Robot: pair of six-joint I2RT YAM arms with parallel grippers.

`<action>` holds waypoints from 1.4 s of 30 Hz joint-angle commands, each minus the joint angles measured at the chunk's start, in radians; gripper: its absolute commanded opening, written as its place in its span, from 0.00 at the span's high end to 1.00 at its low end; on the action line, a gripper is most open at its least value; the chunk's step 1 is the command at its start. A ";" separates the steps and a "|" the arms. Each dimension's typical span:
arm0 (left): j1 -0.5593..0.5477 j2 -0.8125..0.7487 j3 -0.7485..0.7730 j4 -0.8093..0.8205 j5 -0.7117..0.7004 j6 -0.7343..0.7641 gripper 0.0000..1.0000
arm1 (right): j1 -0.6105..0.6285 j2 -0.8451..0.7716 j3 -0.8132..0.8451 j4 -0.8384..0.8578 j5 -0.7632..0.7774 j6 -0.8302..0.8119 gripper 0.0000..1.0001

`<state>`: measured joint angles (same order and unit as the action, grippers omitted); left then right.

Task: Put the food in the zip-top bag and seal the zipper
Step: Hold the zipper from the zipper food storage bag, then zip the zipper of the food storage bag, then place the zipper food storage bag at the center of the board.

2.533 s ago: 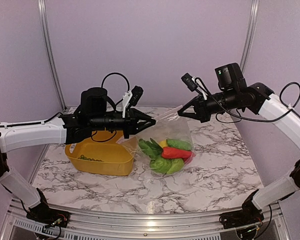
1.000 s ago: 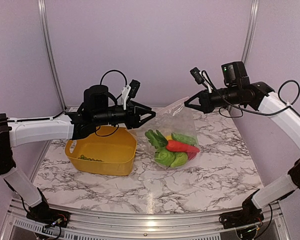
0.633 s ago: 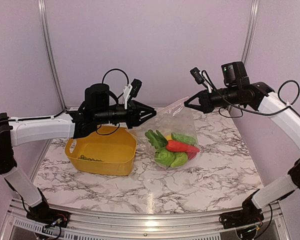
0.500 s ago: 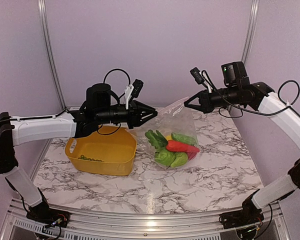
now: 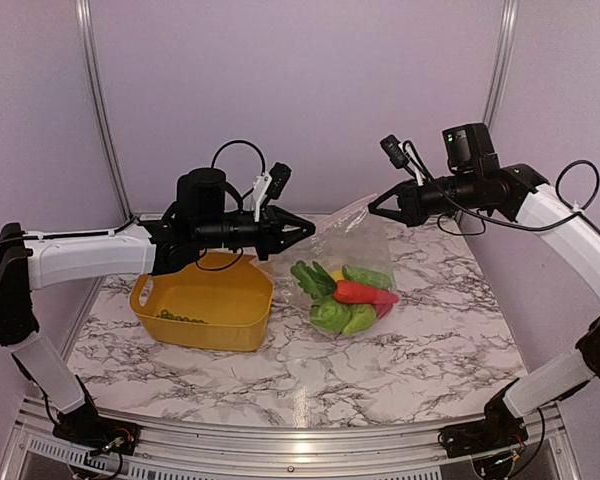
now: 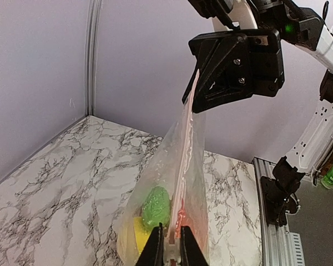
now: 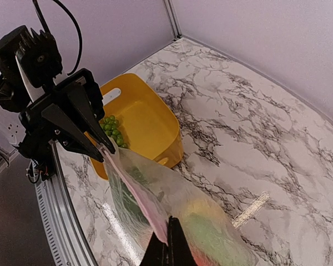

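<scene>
Clear, crinkly plastic zip-top bag (image 5: 358, 248) strung between both grippers, sagging base hanging just above marble-pattern table (image 5: 430, 340). Left gripper (image 5: 310, 228) clamped on one end of zipper (image 6: 183, 166), fingers almost touching with only the strip between them. Right gripper (image 5: 372, 207) closed tight on the opposite end, held higher. Zipper faintly pink, pulled straight and taut, long axis running left to right in the top view and rising toward the right gripper. Bag mouth uppermost, body hanging below the strip. Food (image 5: 345, 310) piled in the bag bottom, below and between the two grippers, apart from both: red-orange carrot (image 5: 365, 293) lying across green leafy pieces (image 5: 305, 275), some yellow behind. Yellow plastic basket (image 5: 195, 335) just left of the bag, under the left arm, small green grapes (image 5: 180, 317) inside.
</scene>
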<state>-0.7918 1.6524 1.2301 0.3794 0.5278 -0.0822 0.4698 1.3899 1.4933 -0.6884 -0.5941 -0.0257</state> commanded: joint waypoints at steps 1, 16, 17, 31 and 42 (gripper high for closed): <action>0.008 -0.030 -0.038 -0.026 0.014 0.009 0.94 | -0.006 -0.024 0.002 0.040 0.032 0.010 1.00; 0.014 -0.111 -0.187 -0.048 0.019 0.036 0.91 | -0.081 -0.053 -0.018 0.079 0.060 0.056 1.00; 0.016 -0.112 -0.190 -0.048 0.019 0.038 0.91 | -0.082 -0.052 -0.018 0.079 0.062 0.057 1.00; 0.025 -0.128 -0.239 -0.069 0.020 0.062 0.88 | -0.131 -0.064 -0.027 0.091 0.087 0.075 1.00; 0.032 -0.140 -0.274 -0.056 0.020 0.067 0.70 | -0.140 -0.035 -0.020 0.100 0.033 0.090 1.00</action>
<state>-0.7647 1.5425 0.9634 0.3389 0.5419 -0.0250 0.3386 1.3563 1.4532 -0.6407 -0.5262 0.0456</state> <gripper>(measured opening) 0.221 0.002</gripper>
